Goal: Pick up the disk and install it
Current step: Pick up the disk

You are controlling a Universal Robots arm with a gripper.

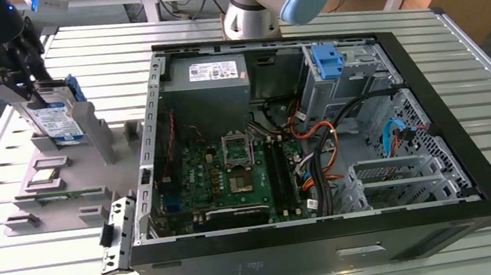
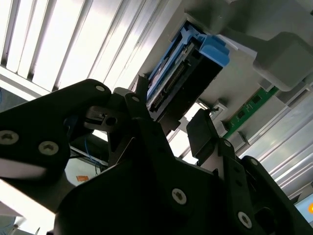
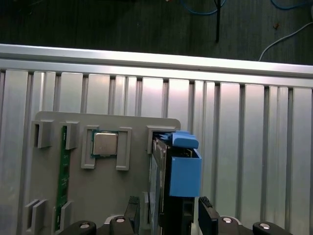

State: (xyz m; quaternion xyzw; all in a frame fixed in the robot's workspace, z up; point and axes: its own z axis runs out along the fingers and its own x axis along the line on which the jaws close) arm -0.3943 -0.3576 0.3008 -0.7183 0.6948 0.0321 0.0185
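Disk [image 1: 50, 118]: silver, blue-framed, white-labelled, upright

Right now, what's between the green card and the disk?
A square silver chip on the grey holder lies between the green card and the disk, in the first wrist view.

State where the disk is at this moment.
The disk stands upright in the grey holder at the exterior view's left, beside the open computer case, with the end effector straddling it.
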